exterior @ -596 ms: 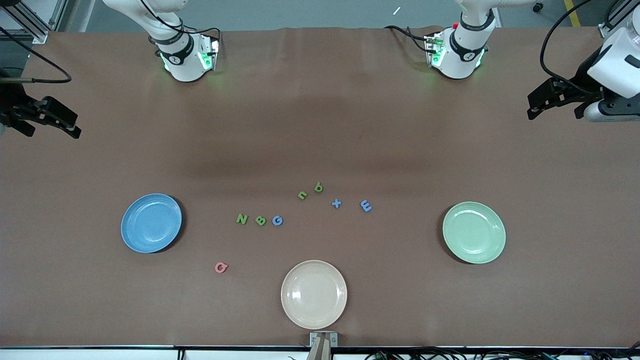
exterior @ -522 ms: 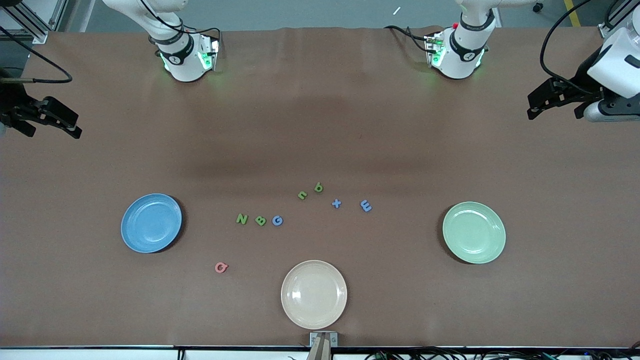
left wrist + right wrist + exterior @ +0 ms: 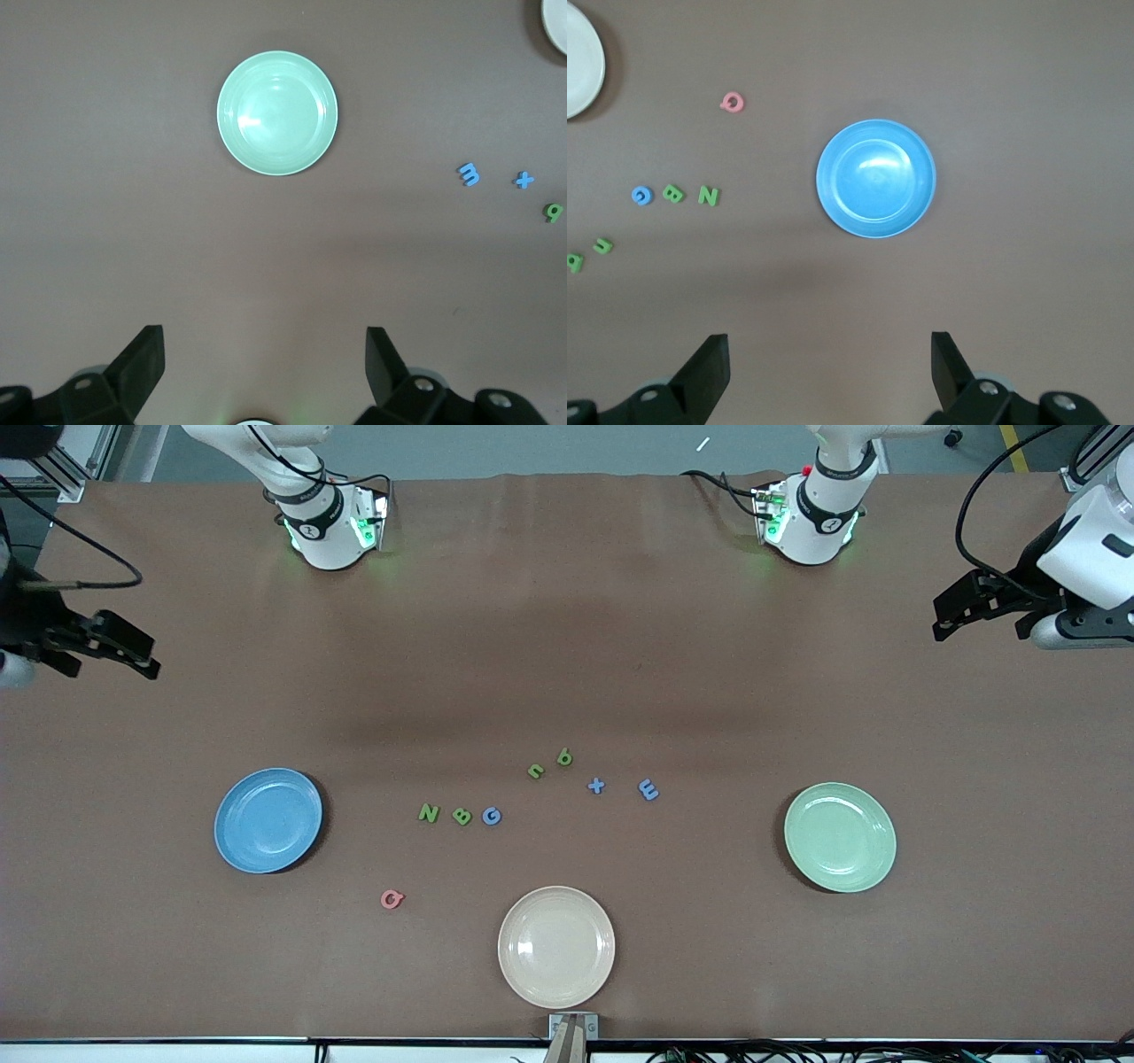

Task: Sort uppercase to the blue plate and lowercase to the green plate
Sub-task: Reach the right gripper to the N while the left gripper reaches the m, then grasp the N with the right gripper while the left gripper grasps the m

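Upper half of the worktop point(image 3: 567, 602) lies open; lower centre is crowded by letters point(image 3: 461, 815) and the beige plate point(image 3: 556, 946).

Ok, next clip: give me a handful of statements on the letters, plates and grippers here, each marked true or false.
1. All three plates are bare, with every letter on the table. True: blue plate, green plate and beige plate hold nothing.
2. The pink Q lies nearer the front camera than the green Z. True.
3. The right gripper holds a letter. False: its fingers are open and hold nothing, up over the table edge at the right arm's end.
4. The blue G sits on the blue plate. False: it lies on the table beside the green B.
5. The left gripper is shut. False: it is open, over the left arm's end of the table.
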`<state>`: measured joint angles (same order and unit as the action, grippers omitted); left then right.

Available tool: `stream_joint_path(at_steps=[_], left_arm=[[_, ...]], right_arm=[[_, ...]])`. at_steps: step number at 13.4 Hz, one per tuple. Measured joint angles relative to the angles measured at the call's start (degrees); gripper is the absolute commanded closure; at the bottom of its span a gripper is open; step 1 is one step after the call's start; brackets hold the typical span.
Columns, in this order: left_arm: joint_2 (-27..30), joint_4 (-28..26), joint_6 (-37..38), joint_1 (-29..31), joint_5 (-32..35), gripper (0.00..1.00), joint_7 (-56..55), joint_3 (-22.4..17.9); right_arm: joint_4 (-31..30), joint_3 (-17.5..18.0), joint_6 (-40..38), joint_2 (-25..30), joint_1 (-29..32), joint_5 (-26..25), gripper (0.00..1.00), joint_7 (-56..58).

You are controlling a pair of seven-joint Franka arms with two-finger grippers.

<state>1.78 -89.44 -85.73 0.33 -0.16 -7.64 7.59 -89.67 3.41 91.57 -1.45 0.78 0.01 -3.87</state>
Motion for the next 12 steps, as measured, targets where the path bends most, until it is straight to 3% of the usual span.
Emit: stream_joint_path(at_steps=[3, 5, 8, 12], left_arm=[[-4.23, -0.10, -2.54, -2.11, 0.00, 0.00, -1.47, 0.65], [-8.77, -0.27, -6.69, -4.95, 0.16, 0.00, -2.23, 0.99], [-16.20, -0.47, -12.55, -9.40, 1.20, 0.00, -9.58, 1.18], [-25.49, -0.74, -23.29, -15.45, 3.66, 0.02, -24.71, 1.27]], right_arm=[[-0.29, 0.08, 3.32, -6.78, -3.45, 0.05, 0.00, -0.03], [-0.63, 0.28, 6.13, -14.42, -5.87, 0.12, 0.00, -0.02], [-0.45, 0.42, 16.64, -23.92, -10.13, 1.15, 0.00, -3.24], [-0.21, 0.48, 29.89, -30.84, -13.69, 2.07, 0.00, -11.35]])
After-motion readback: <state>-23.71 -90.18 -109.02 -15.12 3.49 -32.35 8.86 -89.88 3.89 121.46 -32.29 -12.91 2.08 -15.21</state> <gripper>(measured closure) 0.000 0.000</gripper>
